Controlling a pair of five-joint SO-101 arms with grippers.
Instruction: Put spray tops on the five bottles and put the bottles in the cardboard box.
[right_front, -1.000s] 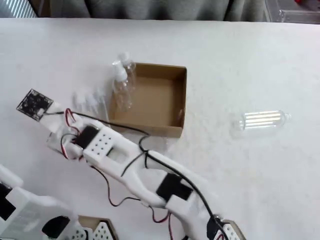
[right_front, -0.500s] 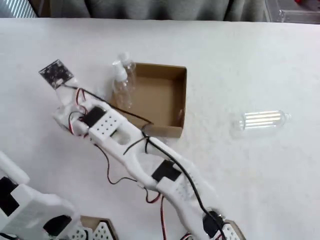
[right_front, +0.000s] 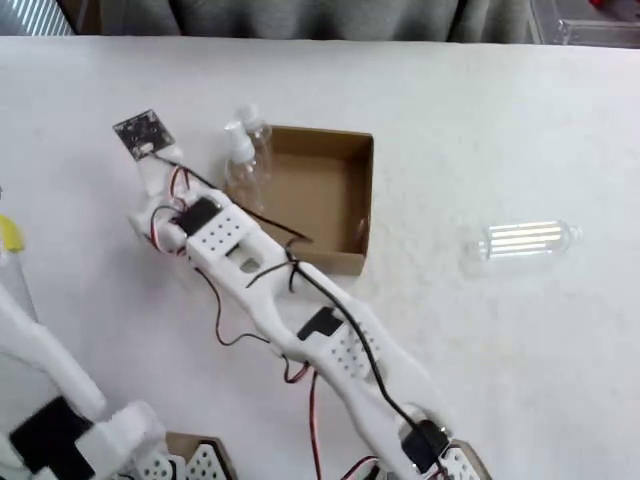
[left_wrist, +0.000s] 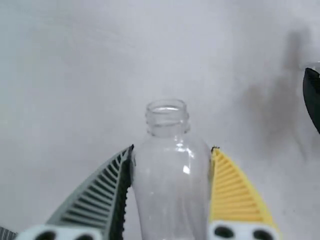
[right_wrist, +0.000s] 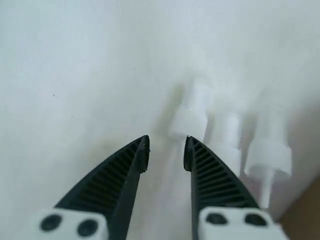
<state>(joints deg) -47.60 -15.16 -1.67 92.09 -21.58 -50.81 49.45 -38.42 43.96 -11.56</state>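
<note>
Left wrist view, bottle (left_wrist: 170, 172) clamped in left claw (left_wrist: 173, 149)

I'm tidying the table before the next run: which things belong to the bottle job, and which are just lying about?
Job: open bottle in the left pincer; loose spray tops; capped bottles in the cardboard box; bottle lying on its side.
Lying about: clear container at the back right.
</note>
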